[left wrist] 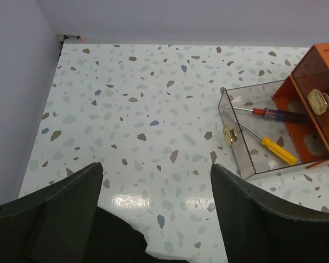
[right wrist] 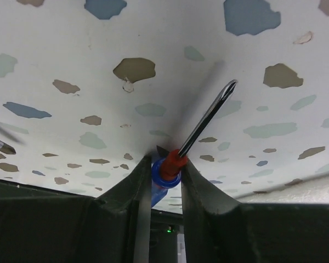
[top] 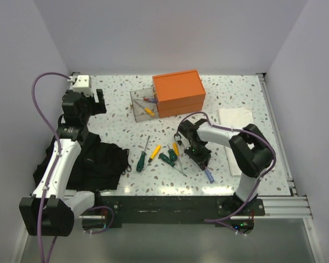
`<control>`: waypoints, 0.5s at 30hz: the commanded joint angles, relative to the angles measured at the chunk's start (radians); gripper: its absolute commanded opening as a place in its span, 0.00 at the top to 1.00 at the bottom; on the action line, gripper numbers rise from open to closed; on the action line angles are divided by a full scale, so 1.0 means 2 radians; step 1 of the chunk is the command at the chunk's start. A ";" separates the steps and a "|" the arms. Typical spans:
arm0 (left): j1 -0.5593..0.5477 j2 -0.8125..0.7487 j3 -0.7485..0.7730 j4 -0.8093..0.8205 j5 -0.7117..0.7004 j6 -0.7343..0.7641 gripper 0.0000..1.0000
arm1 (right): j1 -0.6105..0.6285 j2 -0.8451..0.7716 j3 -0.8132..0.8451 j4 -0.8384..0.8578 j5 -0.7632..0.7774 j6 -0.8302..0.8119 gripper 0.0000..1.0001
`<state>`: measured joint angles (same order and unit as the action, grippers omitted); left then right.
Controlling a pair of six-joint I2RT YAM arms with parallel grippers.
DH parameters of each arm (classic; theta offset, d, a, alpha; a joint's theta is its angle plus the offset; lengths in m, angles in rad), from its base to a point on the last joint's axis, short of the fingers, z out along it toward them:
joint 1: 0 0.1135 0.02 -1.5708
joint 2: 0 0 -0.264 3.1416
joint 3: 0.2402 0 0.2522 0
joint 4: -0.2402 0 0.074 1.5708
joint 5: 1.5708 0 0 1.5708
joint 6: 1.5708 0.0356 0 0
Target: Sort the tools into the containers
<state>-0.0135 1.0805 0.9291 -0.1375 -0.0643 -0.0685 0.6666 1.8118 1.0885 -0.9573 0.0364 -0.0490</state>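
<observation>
Top view, right gripper (top: pixel 203 160): closed on a red-and-blue screwdriver (top: pixel 209 176) lower right of centre; the blue handle end pokes out below the fingers.
Top view, loose tools (top: pixel 160 156): green- and yellow-handled screwdrivers lie on the speckled table (top: pixel 115 118) at centre, just left of that gripper.
Top view, containers: the clear bin (top: pixel 138 107) touches the orange box (top: pixel 178 93) at upper centre, well apart from the held tool.
Left wrist view, left gripper (left wrist: pixel 156 219): matte dark fingers are spread wide with nothing between them. At right the bin holds a red-handled driver (left wrist: pixel 274 114) and a yellow-handled driver (left wrist: pixel 278 150).
Right wrist view, grip: the fingers pinch the smooth round collar where red meets blue. The thin polished shaft with a cross tip juts toward the upper right.
Risk: a narrow pinch on slick round plastic may let the tool swivel or slip in carrying. The long shaft could also catch the bin's thin clear wall.
</observation>
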 commanded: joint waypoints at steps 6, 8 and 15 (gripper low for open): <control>0.002 0.003 0.020 0.051 0.008 -0.025 0.15 | 0.000 -0.071 0.061 -0.045 -0.043 -0.039 1.00; 0.003 -0.004 0.019 0.060 0.007 -0.028 0.16 | 0.002 -0.092 0.094 -0.054 -0.105 -0.054 1.00; 0.007 0.009 0.035 0.043 0.021 -0.049 0.16 | 0.015 -0.072 0.279 0.093 -0.152 -0.032 1.00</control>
<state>-0.0116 1.0893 0.9421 -0.0853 -0.0498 -0.1242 0.6765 1.6478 1.4658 -0.9806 -0.1844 -0.1165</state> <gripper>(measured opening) 0.844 0.188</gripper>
